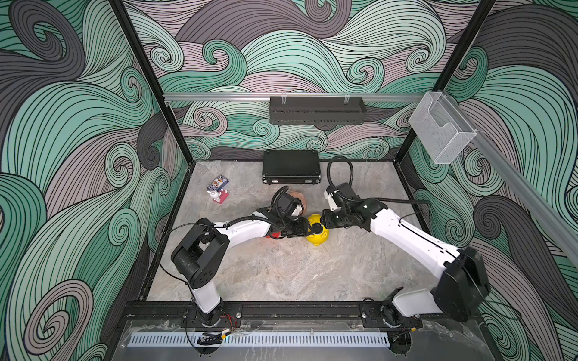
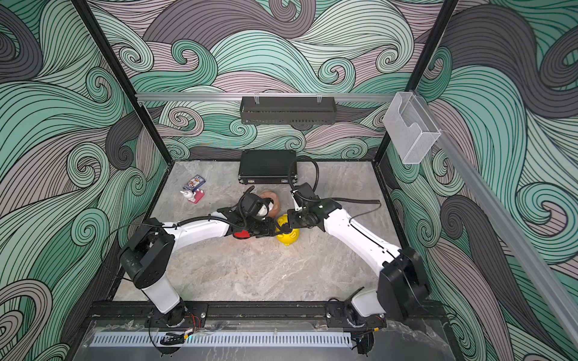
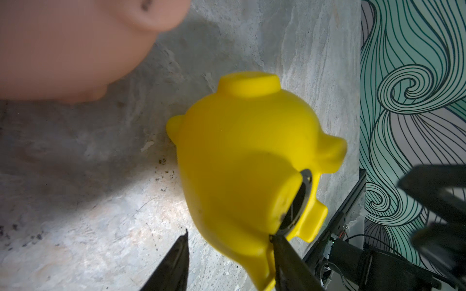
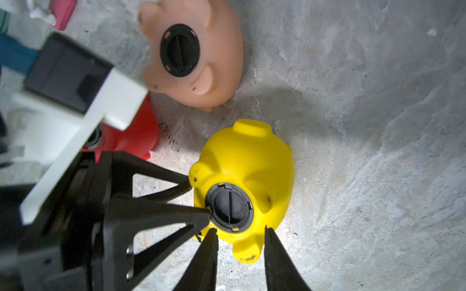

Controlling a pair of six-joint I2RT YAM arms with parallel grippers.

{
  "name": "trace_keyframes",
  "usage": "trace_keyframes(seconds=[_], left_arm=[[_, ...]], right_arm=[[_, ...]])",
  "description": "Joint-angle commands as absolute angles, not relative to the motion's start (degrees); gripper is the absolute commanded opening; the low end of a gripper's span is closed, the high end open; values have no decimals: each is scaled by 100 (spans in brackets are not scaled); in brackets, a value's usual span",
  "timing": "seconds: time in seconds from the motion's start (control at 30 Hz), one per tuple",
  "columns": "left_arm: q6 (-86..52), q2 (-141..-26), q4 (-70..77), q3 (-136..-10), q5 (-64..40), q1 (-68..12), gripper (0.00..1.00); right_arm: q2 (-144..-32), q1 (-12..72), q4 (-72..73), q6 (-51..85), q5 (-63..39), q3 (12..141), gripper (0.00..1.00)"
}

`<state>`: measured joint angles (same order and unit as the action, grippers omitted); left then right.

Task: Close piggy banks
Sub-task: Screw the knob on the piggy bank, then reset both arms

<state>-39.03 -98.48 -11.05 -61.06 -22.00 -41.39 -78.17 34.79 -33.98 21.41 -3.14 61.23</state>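
Piggy banks [image 2: 289, 239] sit close together near the middle of the desk [image 1: 281, 275], and both arms meet over the yellow pig [image 1: 318, 240]. In the right wrist view we see this yellow pig [image 4: 252, 156] lying belly up with a black round plug [image 4: 229, 206] sitting in its belly hole; whether it is locked in we cannot tell.

The right end effector [image 4: 239, 228] is at the pig's edge with its jaws apart. One of the pig's feet lies between the two tips, and nothing is clamped. The left end effector [image 4: 199, 199] comes in from the other side, jaws also apart: one tip touches the rim of the plug, the other stands clear of the pig. In the left wrist view one of its fingers [image 3: 176, 262] stands clear of the yellow body with bare desk between, so we read no grip there.

The peach-pink pig [image 4: 216, 63] lies near the yellow one but apart from it, belly up too, with a second plug [image 4: 179, 50] in its hole. The red pig [image 4: 141, 131] lies beside both, mostly hidden under the left arm. In a top view it [image 2: 240, 234] shows only as a sliver beneath the wrist, and its belly we cannot see.

Farther back a black case [image 1: 291, 167] lies against the rear wall. A card box [image 1: 217, 183] has a small red-and-white figure [image 1: 219, 196] just beside it, well apart from the pigs.
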Motion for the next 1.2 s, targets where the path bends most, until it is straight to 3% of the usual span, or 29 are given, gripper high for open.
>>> trace_keyframes(seconds=[0.0, 0.3, 0.53, 0.7, 0.83, 0.97, 1.1, 1.17], left_arm=[[-3823, -9769, -1273, -6266, -2101, -4079, 53], [-3790, -9608, -1285, -6311, -2127, -4068, 53], [-3524, -9082, -1194, -6284, -2158, -4069, 56], [-2822, -7877, -1230, -6054, -1618, -4084, 62], [-2230, -6738, -1501, -5681, -236, -4070, 70], [-1638, -5479, -1377, -4765, 2785, -4030, 78], [-582, -4617, 420, -3091, 5089, -3928, 85], [-180, -4485, 1163, -2405, 5137, -3719, 88]], right_arm=[[-7196, 3464, -2261, 1277, -265, 5529, 39], [-5650, 3463, -169, 345, -459, 3717, 50], [-5333, 3459, -1, 309, -71, 3408, 58], [-5231, 3458, 136, 295, 27, 3262, 61], [-5143, 3449, 141, 200, 300, 3261, 62], [-4969, 3353, 264, 110, 1395, 3180, 74], [-4878, 2922, 969, -44, 2241, 2772, 78], [-4892, 2604, 1128, 116, 2479, 2616, 78]])
